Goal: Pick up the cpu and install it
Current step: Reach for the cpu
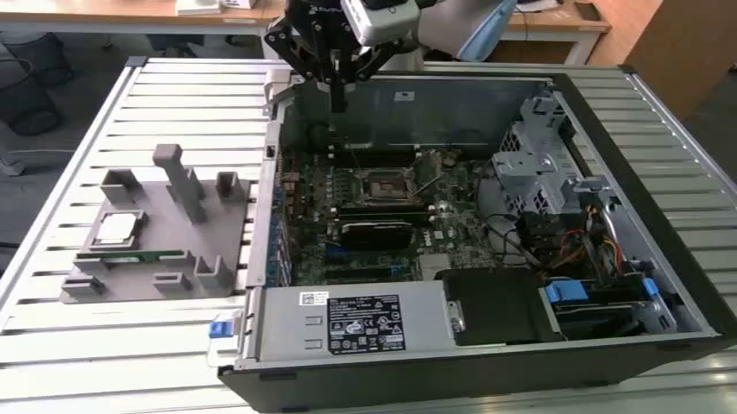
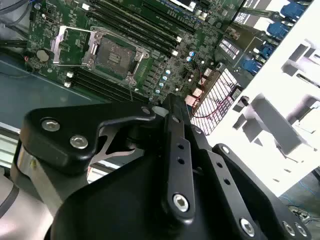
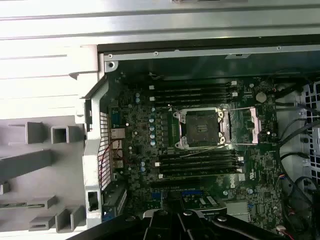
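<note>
The black metal, linkage-type end effector (image 1: 337,105) hangs pointing straight down. Its two long, thin fingers (image 1: 337,86) are pressed together into one narrow bar with nothing between them. Above the fingers, the black link arms (image 1: 302,39) spread outward to either side in a diamond shape. Directly above those sits the black gripper body. Beyond the wrist, the pale rounded arm segment (image 1: 472,26) slants up and away. In the second wrist view the bolted link arms (image 2: 75,135) flank the fingers (image 2: 177,150), which run forward side by side.
</note>
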`<move>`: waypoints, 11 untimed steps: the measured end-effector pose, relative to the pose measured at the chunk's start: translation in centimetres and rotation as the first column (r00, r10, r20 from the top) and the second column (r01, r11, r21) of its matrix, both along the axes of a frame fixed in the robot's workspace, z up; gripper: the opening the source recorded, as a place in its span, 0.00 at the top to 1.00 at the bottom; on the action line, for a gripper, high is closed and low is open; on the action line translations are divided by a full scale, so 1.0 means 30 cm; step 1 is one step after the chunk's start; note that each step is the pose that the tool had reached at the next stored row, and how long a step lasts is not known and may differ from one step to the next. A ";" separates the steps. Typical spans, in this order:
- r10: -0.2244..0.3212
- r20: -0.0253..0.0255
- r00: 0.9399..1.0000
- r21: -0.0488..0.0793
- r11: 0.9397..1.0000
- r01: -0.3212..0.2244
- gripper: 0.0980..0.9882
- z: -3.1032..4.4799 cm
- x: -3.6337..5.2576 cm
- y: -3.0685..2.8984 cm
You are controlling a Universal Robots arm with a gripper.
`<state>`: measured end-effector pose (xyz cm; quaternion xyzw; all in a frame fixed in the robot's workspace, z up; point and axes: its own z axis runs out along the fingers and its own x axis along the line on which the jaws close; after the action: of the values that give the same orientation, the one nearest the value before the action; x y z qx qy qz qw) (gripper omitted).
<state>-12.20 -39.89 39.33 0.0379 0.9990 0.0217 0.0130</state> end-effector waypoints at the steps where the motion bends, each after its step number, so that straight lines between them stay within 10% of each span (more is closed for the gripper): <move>1: 0.000 0.000 1.000 0.000 1.000 0.000 0.99 0.000 0.000 0.000; 11: 0.000 0.000 1.000 0.000 1.000 0.000 0.99 0.000 -0.003 0.000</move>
<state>-12.27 -39.89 39.33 0.0379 0.9990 0.0217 0.0131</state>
